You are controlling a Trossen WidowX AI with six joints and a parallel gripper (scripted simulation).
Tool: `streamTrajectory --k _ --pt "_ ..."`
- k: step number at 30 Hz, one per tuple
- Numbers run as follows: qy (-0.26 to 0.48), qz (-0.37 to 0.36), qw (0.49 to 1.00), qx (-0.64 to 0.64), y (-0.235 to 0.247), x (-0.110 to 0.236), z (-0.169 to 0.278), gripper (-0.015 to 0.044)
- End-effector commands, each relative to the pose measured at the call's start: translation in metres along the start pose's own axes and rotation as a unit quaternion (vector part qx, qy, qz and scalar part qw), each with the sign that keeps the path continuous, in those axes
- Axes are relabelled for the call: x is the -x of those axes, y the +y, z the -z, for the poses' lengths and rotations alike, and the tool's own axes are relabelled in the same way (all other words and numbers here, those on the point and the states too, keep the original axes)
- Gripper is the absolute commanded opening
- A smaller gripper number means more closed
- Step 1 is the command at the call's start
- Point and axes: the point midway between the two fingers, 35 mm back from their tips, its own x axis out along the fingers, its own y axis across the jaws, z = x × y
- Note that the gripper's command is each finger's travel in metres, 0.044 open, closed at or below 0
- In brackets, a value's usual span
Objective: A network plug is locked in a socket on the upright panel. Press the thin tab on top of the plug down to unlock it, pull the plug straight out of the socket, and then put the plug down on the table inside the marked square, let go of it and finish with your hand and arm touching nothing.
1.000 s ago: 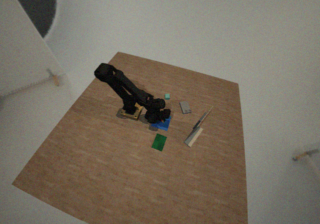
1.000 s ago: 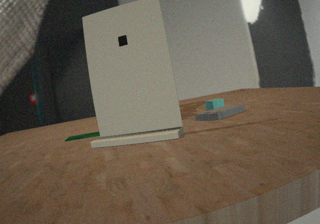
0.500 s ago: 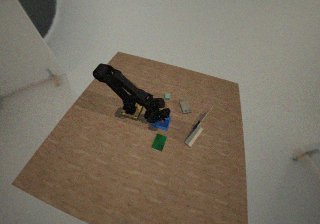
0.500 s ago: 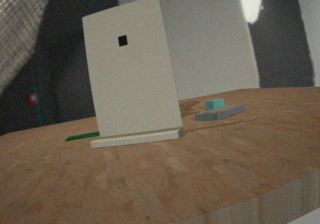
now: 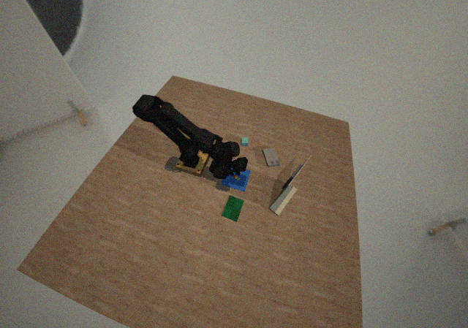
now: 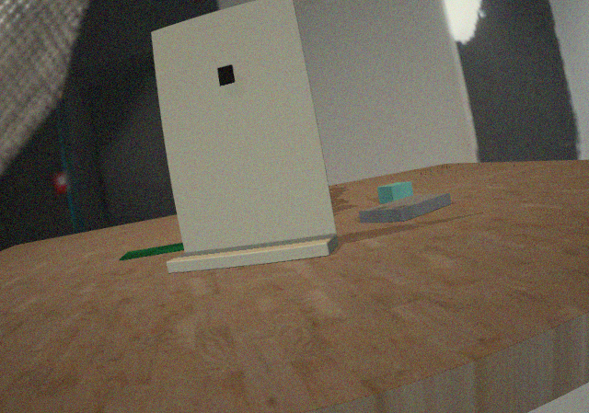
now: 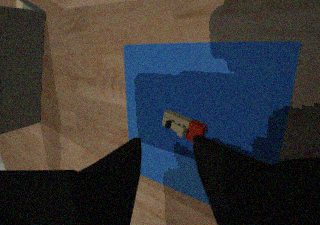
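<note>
Lifting straight up was what the step called for, in my judgement: your gripper stood partly spread with nothing between its jaws, and the plug lay on the table inside the blue marked square, near the square's middle in the wrist view. Since the plug's red end sat just at the tip of the finger at 5 o'clock in that view, you needed to rise without any sideways drift, so that the finger could not nudge the plug toward the square's edge. You had no reason to narrow the jaws before you were well above it. Once high, you needed to park the arm away from the upright panel, which stood at 3 o'clock from the square in the top view, with its socket showing as a dark empty hole.

Several things were hard for you to check:
- Whether the red end touched that fingertip or merely lay beside it could not be told; shadow covered the gap.
- The thin tab could not be made out on the plug.
- The top view hid most of the plug under the wrist.
- The exterior view showed neither arm, plug nor square; the panel blocked them.
</note>
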Motion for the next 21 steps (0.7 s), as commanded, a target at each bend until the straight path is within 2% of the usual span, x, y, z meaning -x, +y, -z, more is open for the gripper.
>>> streamTrajectory --k 1,21 --pt "-0.001 -0.002 1.0 -0.002 0.002 0.004 0.0 0.0156" --pt "-0.001 -0.001 1.0 -0.002 0.004 0.017 0.0 0.0156"
